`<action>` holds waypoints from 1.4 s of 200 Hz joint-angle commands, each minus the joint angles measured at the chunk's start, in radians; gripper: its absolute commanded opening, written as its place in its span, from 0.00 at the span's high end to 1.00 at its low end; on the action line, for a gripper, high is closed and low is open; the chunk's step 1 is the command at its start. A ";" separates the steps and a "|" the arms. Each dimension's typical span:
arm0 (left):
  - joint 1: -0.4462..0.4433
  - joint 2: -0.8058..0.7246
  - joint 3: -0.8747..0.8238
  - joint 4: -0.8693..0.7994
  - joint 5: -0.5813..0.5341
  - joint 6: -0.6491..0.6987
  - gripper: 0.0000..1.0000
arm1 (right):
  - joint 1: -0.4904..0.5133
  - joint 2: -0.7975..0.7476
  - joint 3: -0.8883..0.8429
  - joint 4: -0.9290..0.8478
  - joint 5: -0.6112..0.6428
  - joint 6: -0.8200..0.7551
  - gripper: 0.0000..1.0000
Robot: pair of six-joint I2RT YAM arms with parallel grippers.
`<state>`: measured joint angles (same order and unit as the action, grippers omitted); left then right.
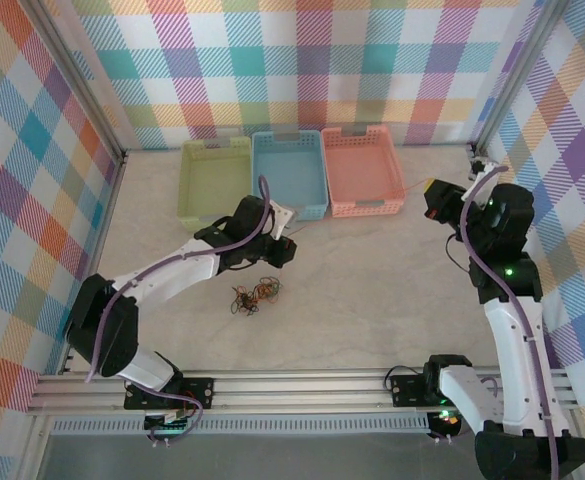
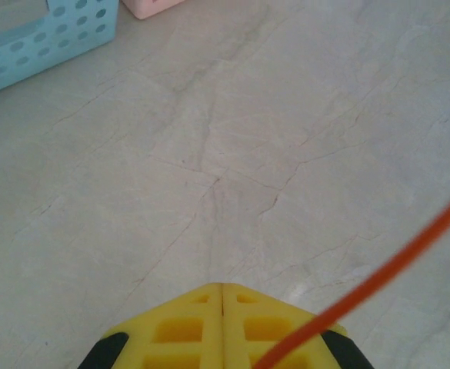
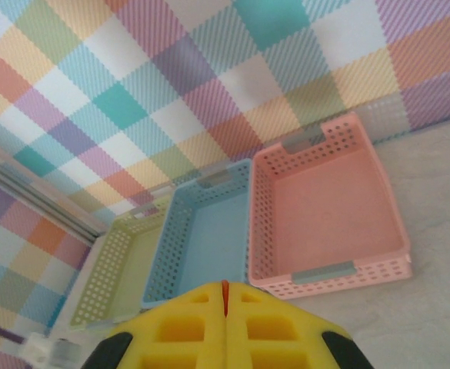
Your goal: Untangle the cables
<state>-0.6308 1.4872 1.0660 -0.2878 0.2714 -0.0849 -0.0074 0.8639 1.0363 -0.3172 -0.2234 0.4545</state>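
Left tool pressed together by an orange strand, with the knot lying loose on the counter.

From above, I see the cable tangle on the counter, just nearside of my left tool. The right tool hangs well apart from it, beside the pink basket. On the left wrist, the fingers are pressed together and an orange cable runs straight across the right one; I cannot tell whether it is pinched. On the right wrist, the fingers are pressed together with a red sliver in the seam, perhaps a pinched strand. I'd draw the strand away slowly and low, checking that the knot loosens rather than drags.
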 commanded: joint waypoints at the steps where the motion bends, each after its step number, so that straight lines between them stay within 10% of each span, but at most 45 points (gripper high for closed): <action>1: 0.014 -0.082 0.022 -0.037 0.050 -0.047 1.00 | -0.012 -0.025 -0.099 0.063 0.030 -0.019 1.00; 41: 0.014 -0.156 0.070 -0.074 0.098 -0.120 1.00 | -0.012 0.039 -0.312 0.294 -0.056 0.075 1.00; 65: 0.014 -0.159 0.135 -0.106 0.106 -0.198 1.00 | -0.012 0.136 -0.386 0.415 -0.083 0.110 0.60; 81: 0.014 -0.160 0.172 -0.107 0.113 -0.263 1.00 | -0.012 0.185 -0.407 0.469 -0.104 0.092 0.50; 168: 0.010 -0.111 0.309 -0.169 0.059 -0.418 1.00 | 0.289 0.055 -0.512 0.855 -0.401 -0.111 0.52; 225: -0.003 -0.097 0.347 -0.193 0.079 -0.435 1.00 | 0.581 0.246 -0.421 0.854 -0.454 -0.432 0.46; 280: -0.023 -0.111 0.369 -0.232 0.098 -0.440 1.00 | 0.642 0.427 -0.347 0.978 -0.434 -0.573 0.43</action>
<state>-0.6415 1.3849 1.3975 -0.4873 0.3511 -0.5098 0.6289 1.2648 0.6426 0.5659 -0.6376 0.0059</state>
